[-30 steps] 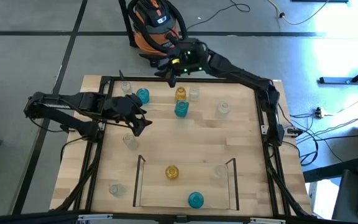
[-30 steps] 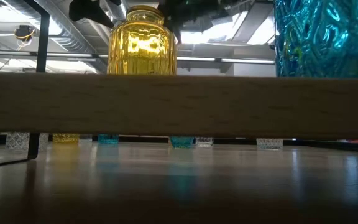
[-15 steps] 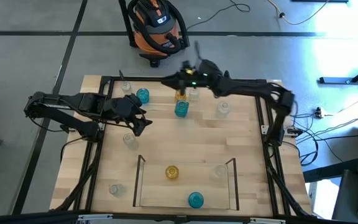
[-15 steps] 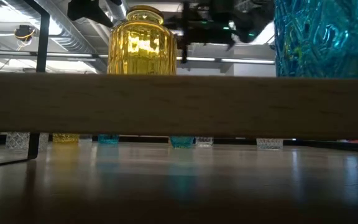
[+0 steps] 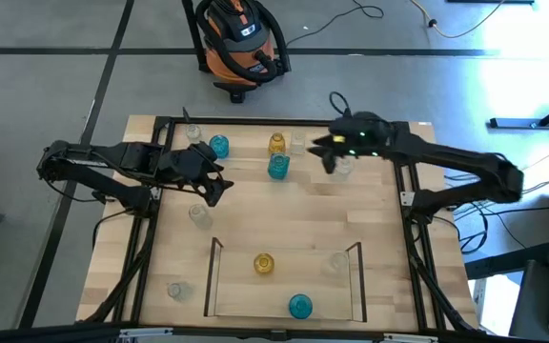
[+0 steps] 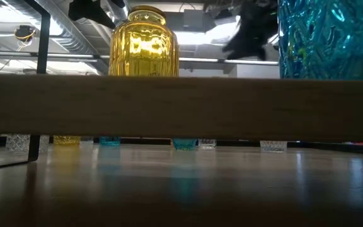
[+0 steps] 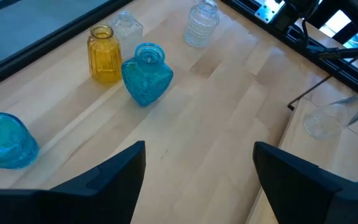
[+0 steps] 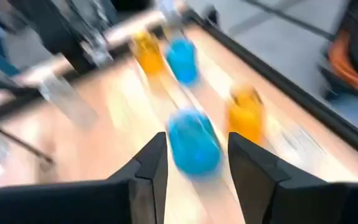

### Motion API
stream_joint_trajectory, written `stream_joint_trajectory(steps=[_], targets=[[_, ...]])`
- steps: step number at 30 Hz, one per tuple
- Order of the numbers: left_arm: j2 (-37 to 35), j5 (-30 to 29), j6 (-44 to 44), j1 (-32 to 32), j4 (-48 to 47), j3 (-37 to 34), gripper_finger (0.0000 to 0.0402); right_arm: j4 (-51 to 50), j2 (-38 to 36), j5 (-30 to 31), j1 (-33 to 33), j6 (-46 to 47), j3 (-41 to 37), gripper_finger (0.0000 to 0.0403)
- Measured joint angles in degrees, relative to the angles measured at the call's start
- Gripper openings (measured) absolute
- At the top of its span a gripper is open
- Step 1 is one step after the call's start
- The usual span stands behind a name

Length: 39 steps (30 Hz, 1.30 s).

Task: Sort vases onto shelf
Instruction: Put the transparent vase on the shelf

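Note:
Several small glass vases stand on their bases at the far side of the table: a teal one [image 5: 277,167], an amber one [image 5: 276,143], clear ones [image 5: 298,143] [image 5: 343,165], and another teal one [image 5: 219,146]. The shelf [image 5: 213,276] near the front holds an amber vase [image 5: 263,264], a clear vase [image 5: 338,262] and a teal vase [image 5: 299,305]. My right gripper [image 5: 325,158] hovers open beside the far-right clear vase; its wrist view is blurred and shows a teal vase [image 8: 194,140] beyond the fingers. My left gripper [image 5: 213,188] hangs open at the left, with nothing between its fingers [image 7: 104,180].
Two clear vases stand at the left [image 5: 198,214] and front left [image 5: 174,291], outside the shelf. A black frame [image 5: 408,200] borders the tabletop. The middle of the table between the far vases and the shelf is bare wood. An orange vacuum [image 5: 241,38] stands on the floor beyond.
My right gripper has swept from beyond the table's far edge toward the right and downward, and now hangs over the far-right clear vase. No vase has moved.

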Motion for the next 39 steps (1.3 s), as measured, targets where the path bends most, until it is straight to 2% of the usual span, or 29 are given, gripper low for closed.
stream_joint_trajectory(steps=[5,9,13,16,21,27,32,39], targets=[[0.0,-1.2,0.0,0.0,0.0,0.0,0.0289,-17.5,-5.7,8.9,0.5,3.1,0.0,0.0131],[0.3,-3.3,0.0,0.0,0.1,0.0,0.0289,-22.5,-6.1,9.1,-1.8,4.1,0.0,0.0131],[0.7,-4.2,0.0,0.0,1.0,0.0,0.0289,-24.6,-4.8,6.4,-4.5,4.4,0.1,0.0132],[0.9,-4.2,0.0,0.0,1.6,0.0,0.0289,-26.3,-3.3,4.5,-6.4,4.3,0.1,0.0148],[2.4,-4.2,-0.6,0.0,2.5,0.0,0.0289,-29.6,0.7,3.7,-7.9,2.9,0.1,0.0218],[4.7,-3.6,-2.0,0.0,4.1,0.0,0.0289,-30.6,6.1,7.1,-8.1,2.5,0.1,0.0285],[7.1,-1.6,-2.0,0.0,6.2,0.0,0.0289,-29.5,10.3,11.7,-8.2,4.8,0.1,0.0295],[10.1,2.1,-2.0,-0.1,8.2,0.0,0.0289,-29.0,15.0,8.9,-9.8,9.0,0.1,0.0295]])
